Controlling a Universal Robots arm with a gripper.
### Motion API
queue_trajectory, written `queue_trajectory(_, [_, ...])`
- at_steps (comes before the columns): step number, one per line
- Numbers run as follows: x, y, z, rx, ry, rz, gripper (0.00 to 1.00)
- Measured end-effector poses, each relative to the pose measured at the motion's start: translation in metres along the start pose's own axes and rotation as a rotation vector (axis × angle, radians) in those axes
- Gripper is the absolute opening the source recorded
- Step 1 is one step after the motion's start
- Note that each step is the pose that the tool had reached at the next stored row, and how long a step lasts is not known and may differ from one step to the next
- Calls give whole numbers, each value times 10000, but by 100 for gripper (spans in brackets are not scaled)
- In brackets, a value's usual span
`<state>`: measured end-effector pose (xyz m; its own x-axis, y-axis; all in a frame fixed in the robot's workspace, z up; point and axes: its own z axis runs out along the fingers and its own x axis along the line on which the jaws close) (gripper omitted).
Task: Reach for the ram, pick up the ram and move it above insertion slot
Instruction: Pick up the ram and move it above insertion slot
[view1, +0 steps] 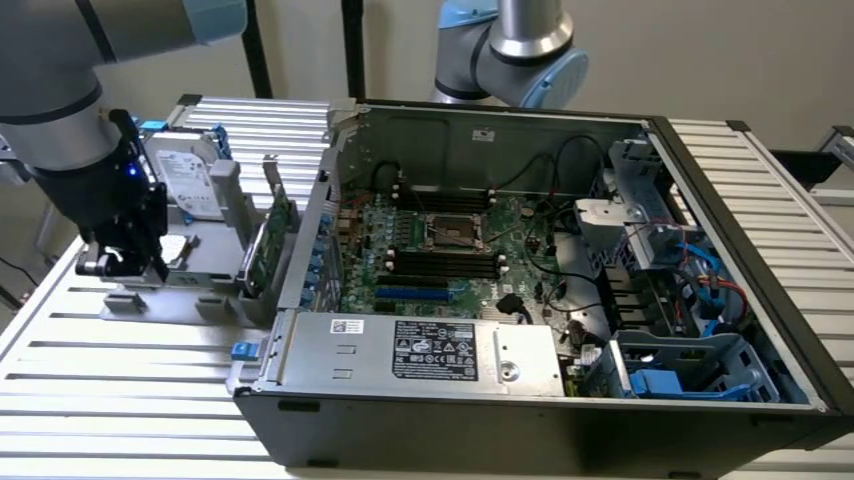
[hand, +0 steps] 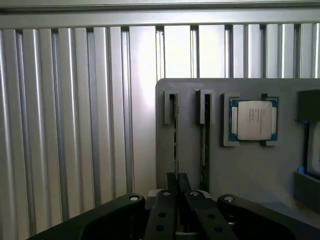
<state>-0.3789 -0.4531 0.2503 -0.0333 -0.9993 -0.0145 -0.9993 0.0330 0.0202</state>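
The gripper is down at the grey holder, which lies on the ribbed metal counter. In the wrist view its two black fingers are drawn in to a narrow slit. The ram stands on edge in the holder and shows as a thin dark line. It runs from a small grey bracket straight into that slit, so the gripper is closed on the near end of the stick. The ram is upright and seated in its groove, not lifted.

A second stick stands parallel just beside the ram, on the side toward the processor. It is outside the fingers. The processor lies flat in its own recess of the holder.

In the exterior view the arm comes down at the exterior view's left. There the gripper meets the holder on the counter. A silver hard drive stands behind it. An upright green expansion card stands between the holder and the open computer case. The motherboard lies inside the case. Its long black slots are well apart from the gripper, toward the exterior view's right. A second arm stands behind the case.
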Motion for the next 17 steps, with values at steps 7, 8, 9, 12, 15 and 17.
queue_trajectory(7, [-11, -142, -364, -2, 0, -19, 13])
queue_trajectory(8, [-12, -167, -410, -4, 1, -25, 13])
queue_trajectory(9, [-13, -192, -455, -3, 0, -32, 13])
queue_trajectory(12, [-18, -265, -595, -4, -1, -55, 13])
queue_trajectory(15, [-23, -339, -733, -6, -1, -77, 13])
queue_trajectory(17, [-26, -391, -825, -8, -2, -91, 13])
